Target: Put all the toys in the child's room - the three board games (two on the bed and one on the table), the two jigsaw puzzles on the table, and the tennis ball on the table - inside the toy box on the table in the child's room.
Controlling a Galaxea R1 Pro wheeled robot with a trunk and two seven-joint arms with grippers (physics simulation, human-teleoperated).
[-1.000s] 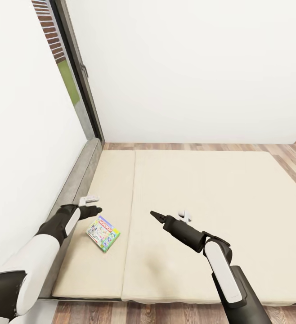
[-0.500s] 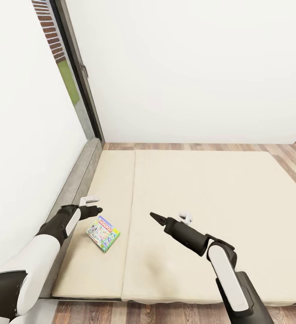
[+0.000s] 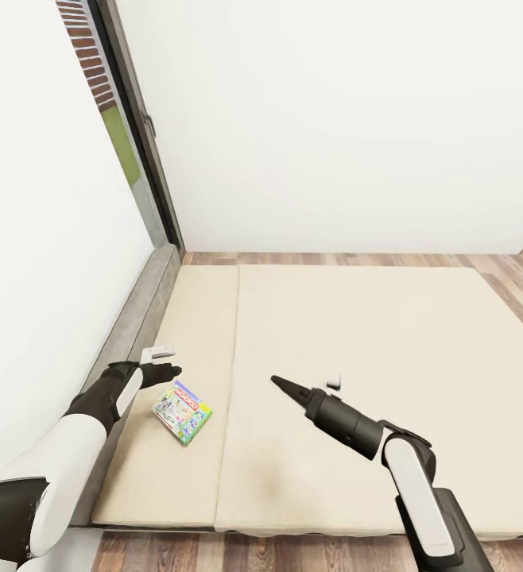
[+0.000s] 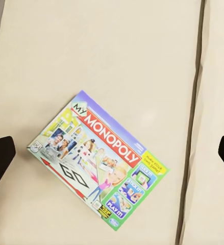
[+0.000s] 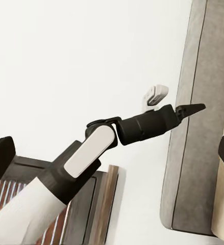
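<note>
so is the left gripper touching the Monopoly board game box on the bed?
Apart. The left wrist view shows the open left gripper hovering over the white-green Monopoly board game box, bare beige mattress between each fingertip and the box edges.

Your head camera looks down from above the foot of the bed [image 3: 357, 334]. Your left wrist camera hangs close over the mattress, facing straight down at the game box [image 4: 99, 161], which the head view shares [image 3: 182, 411]. Your right wrist camera faces sideways at the left arm [image 5: 91, 153].
</note>
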